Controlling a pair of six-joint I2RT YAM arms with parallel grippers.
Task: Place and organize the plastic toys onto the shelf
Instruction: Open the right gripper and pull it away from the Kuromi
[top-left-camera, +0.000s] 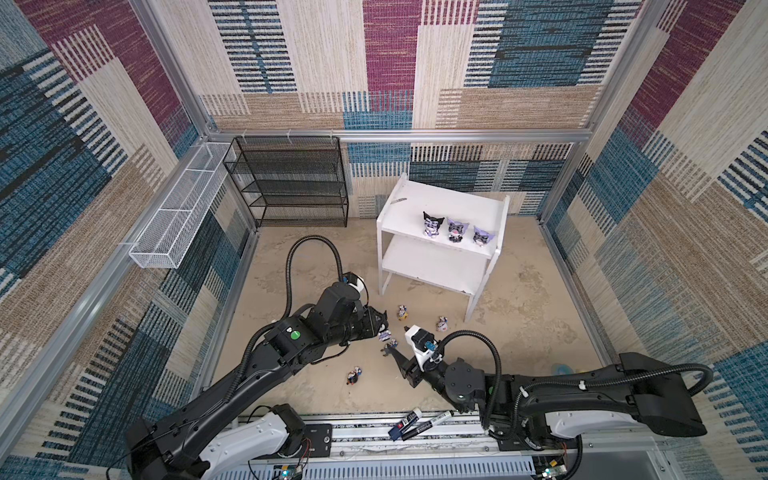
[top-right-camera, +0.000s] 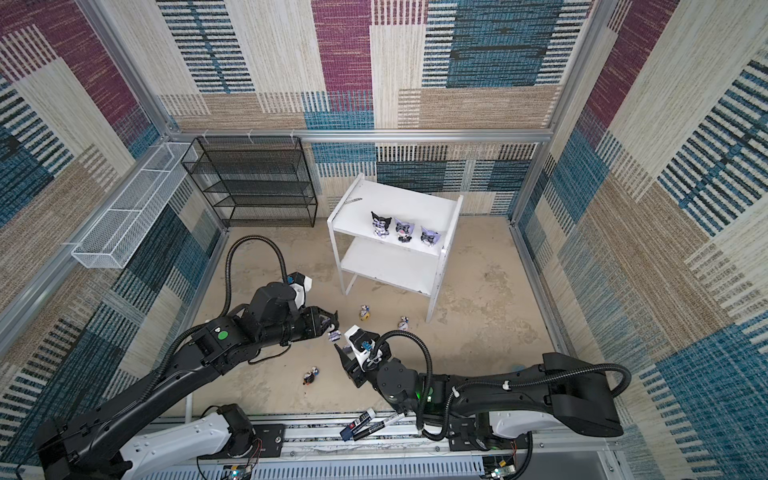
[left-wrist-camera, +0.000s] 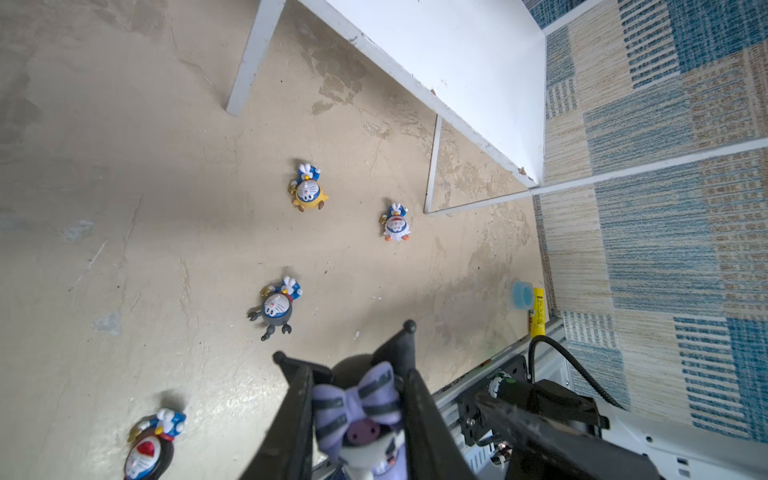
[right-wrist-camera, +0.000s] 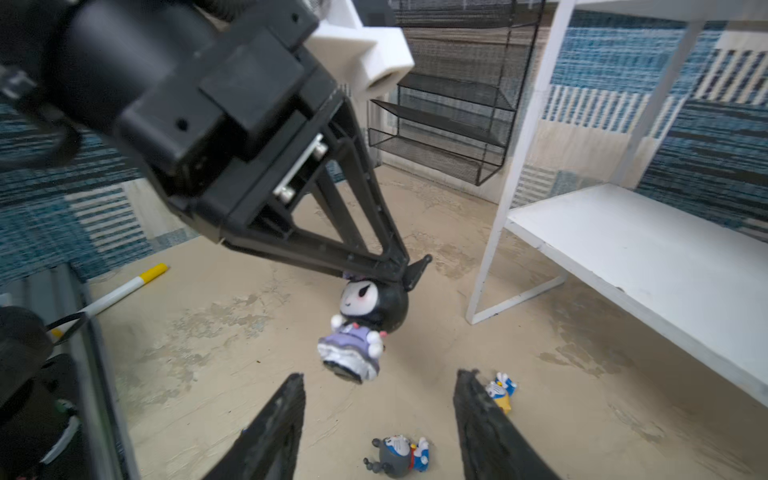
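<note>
The shelf (top-left-camera: 415, 203) stands on a stained beige floor (top-left-camera: 540, 324) amid patchwork-patterned walls (top-left-camera: 324, 62).

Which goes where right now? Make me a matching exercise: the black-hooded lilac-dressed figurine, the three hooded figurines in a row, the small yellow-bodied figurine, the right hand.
Things:
1. black-hooded plastic figurine in a lilac dress
2. three hooded plastic figurines in a row
3. small yellow-bodied, blue-hatted figurine
4. right hand

States:
A. open, holding nothing
B. on the beige floor
C. gripped by the left hand
D. on the top tier of the white board shelf

Pairs: 1-C, 2-D, 3-B, 4-A
</note>
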